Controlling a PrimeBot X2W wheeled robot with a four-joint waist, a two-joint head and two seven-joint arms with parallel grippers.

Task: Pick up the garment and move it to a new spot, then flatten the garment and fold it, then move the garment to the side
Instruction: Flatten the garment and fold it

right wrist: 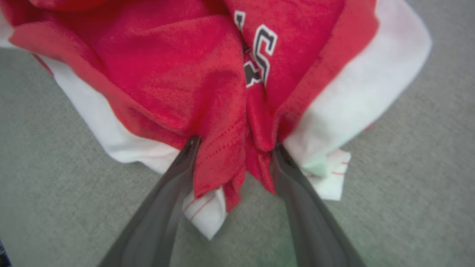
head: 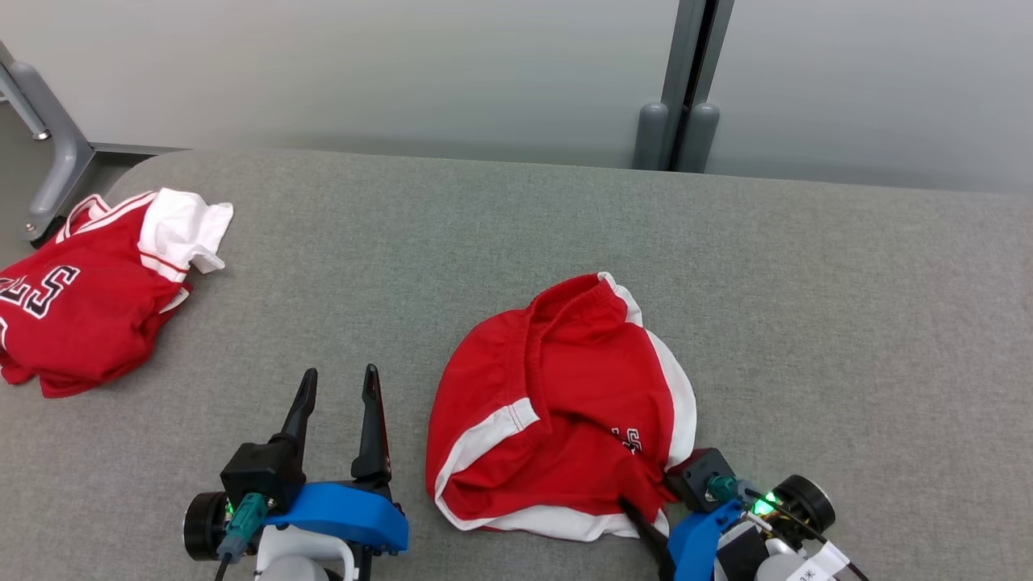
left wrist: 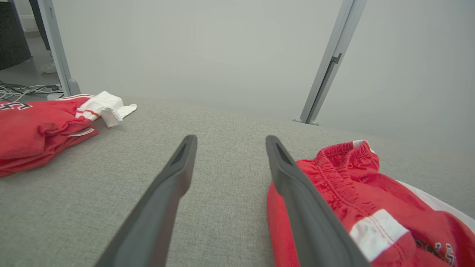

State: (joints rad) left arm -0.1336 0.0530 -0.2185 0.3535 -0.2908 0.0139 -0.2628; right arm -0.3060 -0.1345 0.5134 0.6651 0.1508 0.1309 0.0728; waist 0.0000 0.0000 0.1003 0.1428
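A crumpled pair of red shorts (head: pixel 557 403) with white side panels and black-and-white lettering lies on the grey padded table (head: pixel 807 266), near its front edge. My right gripper (head: pixel 655 507) is at the shorts' near right corner. In the right wrist view its two fingers stand wide apart, with a bunched red fold of the shorts (right wrist: pixel 185 74) between them; the right gripper (right wrist: pixel 234 142) is open and its tips are tucked under the cloth. My left gripper (head: pixel 340 375) hovers open and empty just left of the shorts (left wrist: pixel 352 185), its fingers (left wrist: pixel 174 178) spread over bare table.
A second red and white garment (head: pixel 81 290) with lettering lies bunched at the table's far left edge, also seen as the red heap (left wrist: pixel 33 126) in the left wrist view. A grey wall with a post (head: pixel 686 81) runs behind the table.
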